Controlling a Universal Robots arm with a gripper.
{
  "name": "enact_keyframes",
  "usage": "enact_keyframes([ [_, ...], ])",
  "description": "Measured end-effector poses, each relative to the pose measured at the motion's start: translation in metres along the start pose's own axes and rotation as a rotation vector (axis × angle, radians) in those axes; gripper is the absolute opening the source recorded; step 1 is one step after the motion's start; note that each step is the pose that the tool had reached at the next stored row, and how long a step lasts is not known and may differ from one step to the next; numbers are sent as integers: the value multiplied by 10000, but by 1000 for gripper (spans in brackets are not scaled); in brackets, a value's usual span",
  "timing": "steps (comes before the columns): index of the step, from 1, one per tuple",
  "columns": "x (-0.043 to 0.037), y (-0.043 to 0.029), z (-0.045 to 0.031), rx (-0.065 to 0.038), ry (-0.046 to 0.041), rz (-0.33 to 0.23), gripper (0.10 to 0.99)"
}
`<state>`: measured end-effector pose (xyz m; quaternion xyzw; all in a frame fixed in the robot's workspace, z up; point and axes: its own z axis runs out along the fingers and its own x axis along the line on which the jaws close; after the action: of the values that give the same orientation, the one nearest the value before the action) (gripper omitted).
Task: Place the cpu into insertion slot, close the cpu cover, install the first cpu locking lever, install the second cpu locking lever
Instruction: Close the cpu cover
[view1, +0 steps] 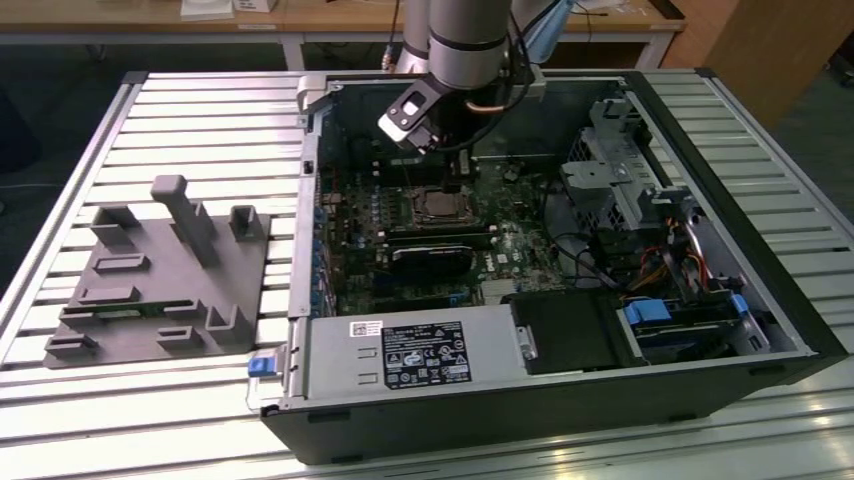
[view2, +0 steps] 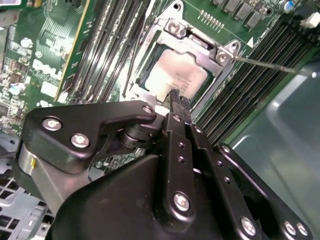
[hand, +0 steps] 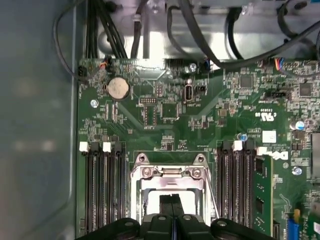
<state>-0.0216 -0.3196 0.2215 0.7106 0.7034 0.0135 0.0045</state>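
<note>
The cpu (view2: 175, 75), a pale silvery square, lies in the insertion slot (view1: 434, 205) on the green motherboard. The silvery cpu cover (view2: 220, 55) lies down around it, its window showing the chip top; the same frame shows in the first wrist view as the cpu cover (hand: 167, 172). A thin wire lever (view2: 270, 64) sticks out past one corner of the socket, and another lever (view2: 131, 60) runs along the opposite side. My gripper (view2: 173, 95) hangs just above the chip's edge with its black fingers (hand: 166, 201) pressed together and nothing seen between them. In the exterior view the gripper (view1: 454, 172) sits right above the socket.
Long black memory slots (hand: 102, 190) flank the socket on both sides. The open computer case (view1: 561, 400) holds cables, a drive cage (view1: 614, 170) and a power supply (view1: 414, 355). A grey fixture (view1: 160, 280) stands on the slatted table at the exterior view's left.
</note>
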Motion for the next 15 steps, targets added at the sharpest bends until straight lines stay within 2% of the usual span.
enact_keyframes([
  [6,-14,-74,69,1,58,-11,106],
  [9,-22,-81,85,-9,109,-98,106],
  [13,-23,-83,89,-4,119,-616,106],
  [15,-23,-83,89,-4,121,-627,106],
])
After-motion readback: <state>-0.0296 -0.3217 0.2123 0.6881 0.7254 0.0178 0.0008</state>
